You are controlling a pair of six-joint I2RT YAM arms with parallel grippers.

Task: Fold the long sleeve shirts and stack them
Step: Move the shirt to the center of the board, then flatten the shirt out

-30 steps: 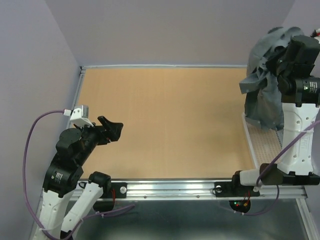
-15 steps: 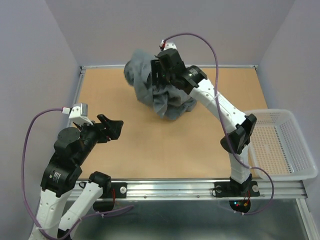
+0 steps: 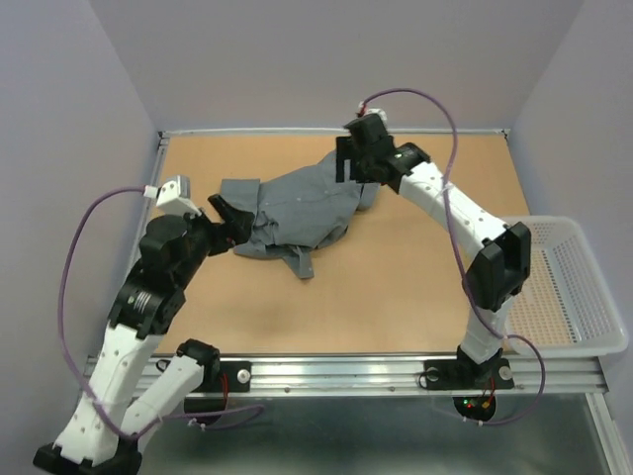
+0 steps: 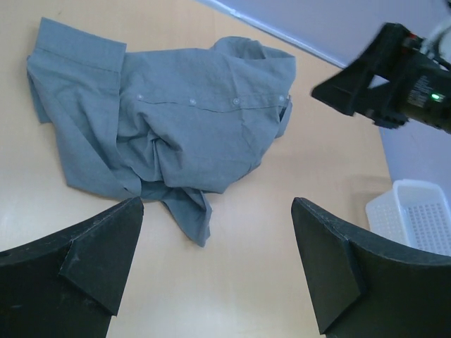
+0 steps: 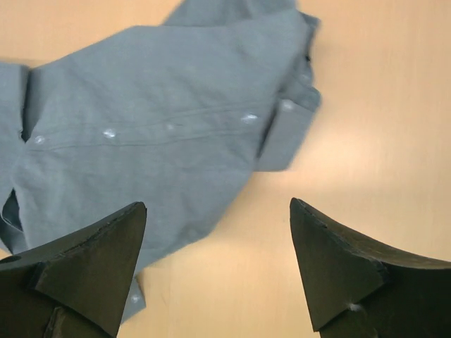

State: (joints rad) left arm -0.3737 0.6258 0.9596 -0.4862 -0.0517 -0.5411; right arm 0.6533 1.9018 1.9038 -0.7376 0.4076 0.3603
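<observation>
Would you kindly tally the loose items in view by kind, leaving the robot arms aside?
Grey long sleeve shirt: 1
White mesh basket: 1
Total: 2

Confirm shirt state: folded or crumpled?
Not folded. The grey shirt lies in a loose crumpled heap on the table, button row facing up, cloth bunched, one strip trailing out at the near side.

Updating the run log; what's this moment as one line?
shirt: crumpled on table | left end effector: open, by shirt | right end effector: open, over shirt | fold: not started
</observation>
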